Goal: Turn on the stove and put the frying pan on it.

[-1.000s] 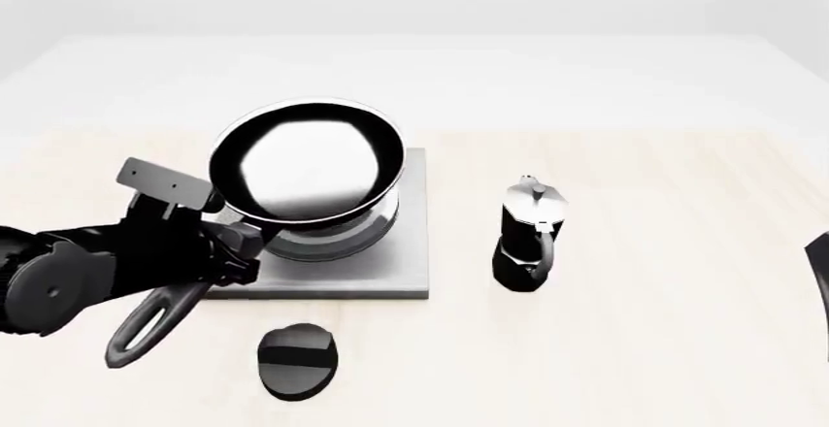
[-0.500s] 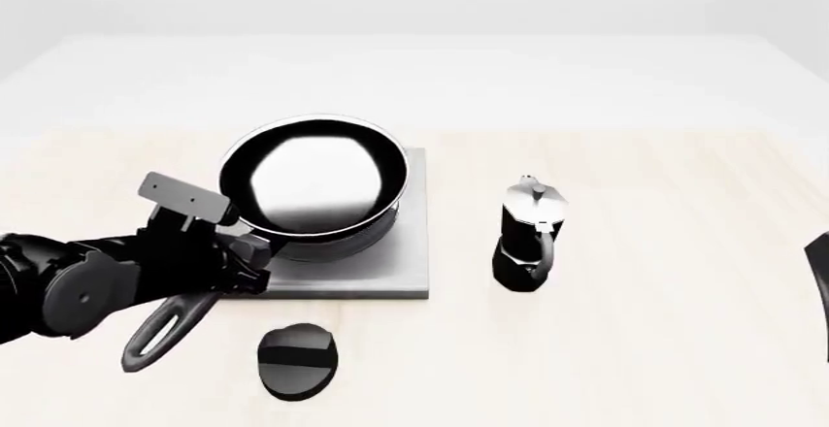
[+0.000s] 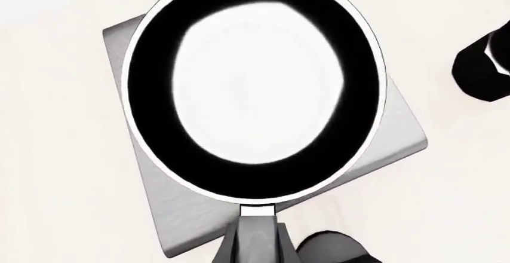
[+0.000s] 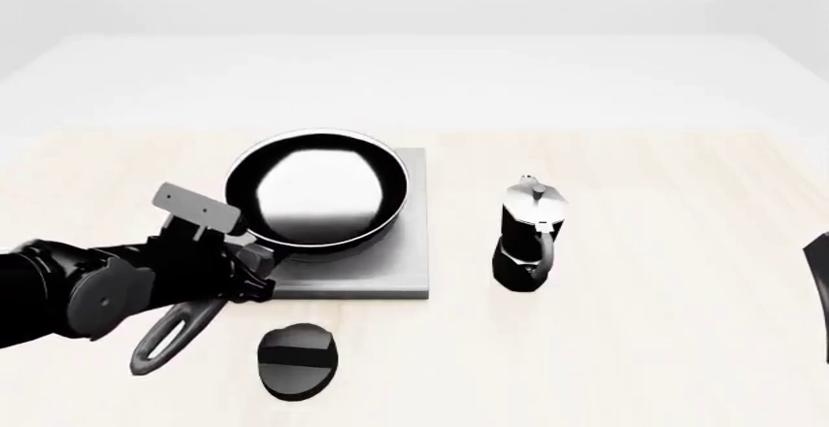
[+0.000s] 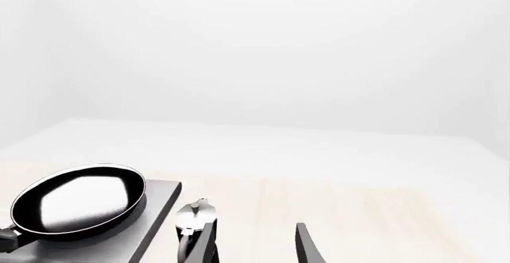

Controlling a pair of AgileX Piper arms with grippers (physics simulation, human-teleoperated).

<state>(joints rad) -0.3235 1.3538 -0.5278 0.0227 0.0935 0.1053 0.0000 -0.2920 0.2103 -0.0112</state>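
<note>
Pan over the stove, held by its handle

Nearest, the knob lies on the table. Behind it, the left gripper pinches the handle of the frying pan — the pan sits over the stove, whether touching I cannot tell. The moka pot stands just right. The right gripper shows 2 fingers spread apart, holding nothing.

The frying pan sat over the stove, straight ahead of the jaws gripping its handle.
</note>
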